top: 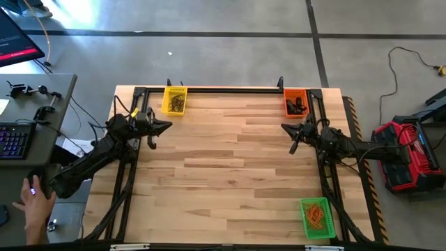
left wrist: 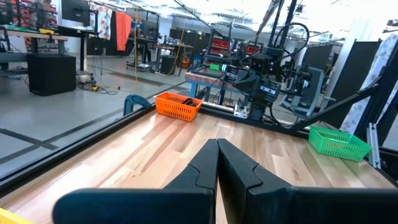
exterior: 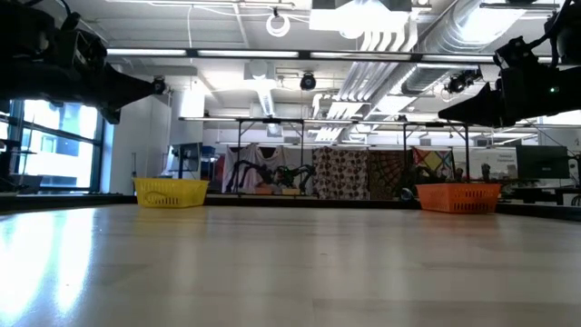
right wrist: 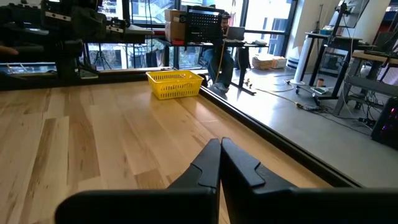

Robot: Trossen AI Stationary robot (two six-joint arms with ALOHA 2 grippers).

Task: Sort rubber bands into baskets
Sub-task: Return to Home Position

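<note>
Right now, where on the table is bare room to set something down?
The whole middle of the table is bare, between the left gripper and the right gripper. Only corners are taken: the yellow basket, the orange basket, the green basket.

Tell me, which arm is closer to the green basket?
Right. The right arm is on the green basket's side of the table; the left arm is on the far side.

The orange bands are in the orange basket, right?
No. The orange bands are in the green basket, at the table's near right corner in the high view. The orange basket holds dark bands.
</note>
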